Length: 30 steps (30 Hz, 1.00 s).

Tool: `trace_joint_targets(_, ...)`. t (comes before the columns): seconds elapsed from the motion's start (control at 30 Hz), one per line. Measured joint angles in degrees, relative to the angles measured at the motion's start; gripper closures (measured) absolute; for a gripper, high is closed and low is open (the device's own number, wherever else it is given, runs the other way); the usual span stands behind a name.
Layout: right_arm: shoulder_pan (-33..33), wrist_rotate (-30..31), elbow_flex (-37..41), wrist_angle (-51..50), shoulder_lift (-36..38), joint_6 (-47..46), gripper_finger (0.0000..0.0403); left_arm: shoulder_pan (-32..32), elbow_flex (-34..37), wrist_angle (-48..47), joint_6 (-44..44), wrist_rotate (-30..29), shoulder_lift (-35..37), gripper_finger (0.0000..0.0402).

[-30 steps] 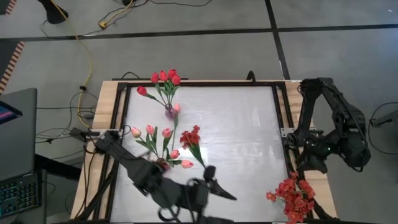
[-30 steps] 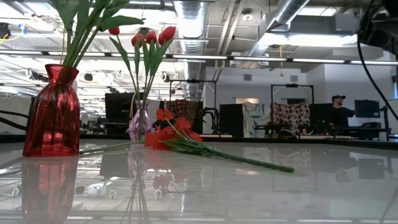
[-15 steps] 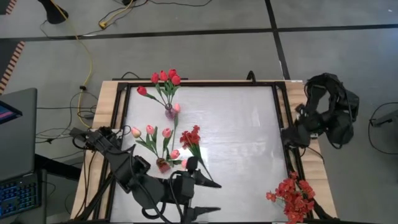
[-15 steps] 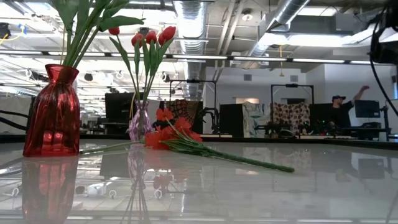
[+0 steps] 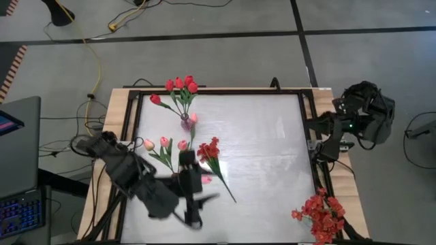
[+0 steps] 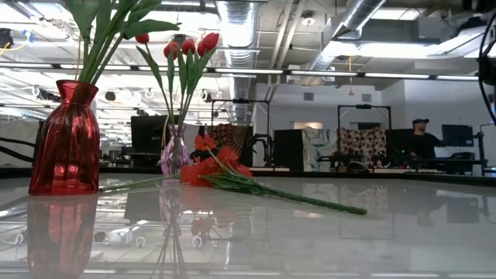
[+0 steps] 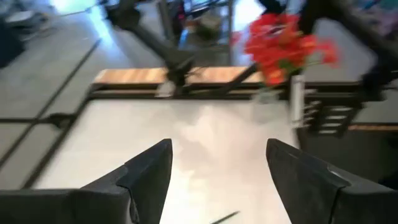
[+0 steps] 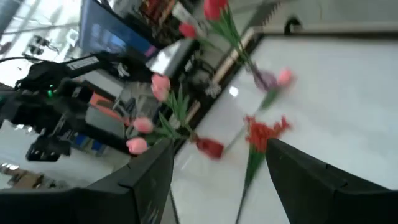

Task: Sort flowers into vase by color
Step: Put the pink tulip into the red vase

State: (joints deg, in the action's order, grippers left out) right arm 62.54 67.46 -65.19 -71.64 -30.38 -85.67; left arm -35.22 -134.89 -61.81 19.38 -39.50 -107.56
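Red tulips (image 5: 180,86) stand in a small clear purple vase (image 6: 174,152) near the far edge. Pink tulips (image 5: 163,143) stand in a red vase (image 6: 67,139) toward the left. A spray of red blossoms (image 5: 210,150) lies flat on the table beside them, its stem pointing at the near edge; it also shows in the low view (image 6: 225,174). My left gripper (image 7: 217,180) is open above the near-left part of the table (image 5: 197,204), close to the spray's stem, and touches nothing. My right gripper (image 8: 217,180) is open and waits off the right edge (image 5: 325,136).
A second bunch of red blossoms (image 5: 320,214) stands at the near-right corner, and shows in the left wrist view (image 7: 283,40). The white tabletop (image 5: 266,150) has a dark frame rail round it. A laptop (image 5: 17,143) sits off the left side. A person shows far behind (image 6: 421,139).
My left gripper has swung from the middle of the near edge toward the left, closer to the red vase and the lying spray. My right arm has folded back and turned at the right edge. The flowers and vases have stayed where they were.
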Motion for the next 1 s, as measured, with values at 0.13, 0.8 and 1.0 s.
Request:
trace_joint_targets(0.13,-2.55,2.06,0.0,5.11,-0.47,7.45,0.0121,2.62,0.0,-7.25,1.2,-1.96,3.81,0.0152)
trace_joint_targets(0.8,-24.01,-11.72,0.02,6.29,-6.79,12.4,0.0121,14.03,36.4,-0.05,5.37,-0.85,33.74,0.0152)
trace_joint_targets(1.0,-35.59,-18.54,0.02,12.28,-8.38,19.68,0.0121,15.5,51.47,6.95,9.76,-3.63,46.13,0.0152)
